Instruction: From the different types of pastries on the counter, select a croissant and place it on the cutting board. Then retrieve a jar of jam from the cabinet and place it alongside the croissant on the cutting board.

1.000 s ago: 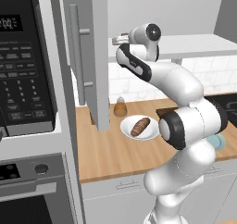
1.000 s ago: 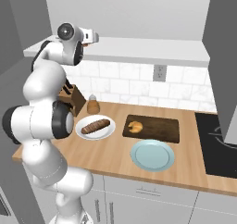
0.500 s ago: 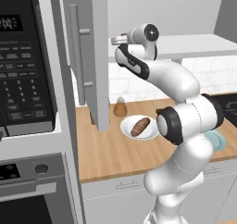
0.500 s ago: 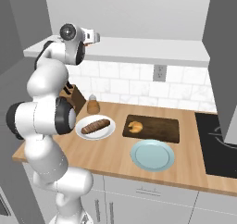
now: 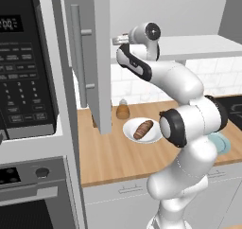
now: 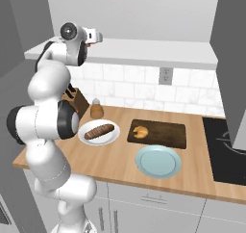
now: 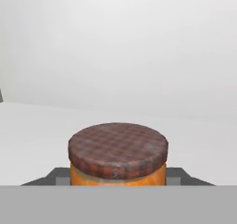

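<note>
From the left base view, my arm reached up and back into the open cabinet [image 5: 94, 57], its door swung out toward the camera with the bar handle facing me; my jaws [image 5: 115, 41] sat at shelf height behind that door's edge, because the jam was kept up there and not down on the counter [image 5: 118, 157]. Below, the brown roll [image 5: 143, 129] lay on a white plate [image 5: 134, 136] near the counter's back edge, with a tan shaker [image 5: 123, 110] just behind it.

From the right base view, the croissant [image 6: 141, 132] rested on the left end of the cutting board [image 6: 163, 133], toward the counter's back edge, so I judged the first half of the job done and the board's right part left free for the jar. A teal plate [image 6: 157, 161] sat just in front of the board, nearer the front edge.

From the hand view, my jaws had closed onto the jar of jam [image 7: 118, 156], one dark fingertip at each side of its body, the jar standing upright on the white shelf [image 7: 37, 130]. It was a squat orange cylinder under a wide, flat, reddish-brown lid with a faint chequered pattern, the lid overhanging the body slightly.
</note>
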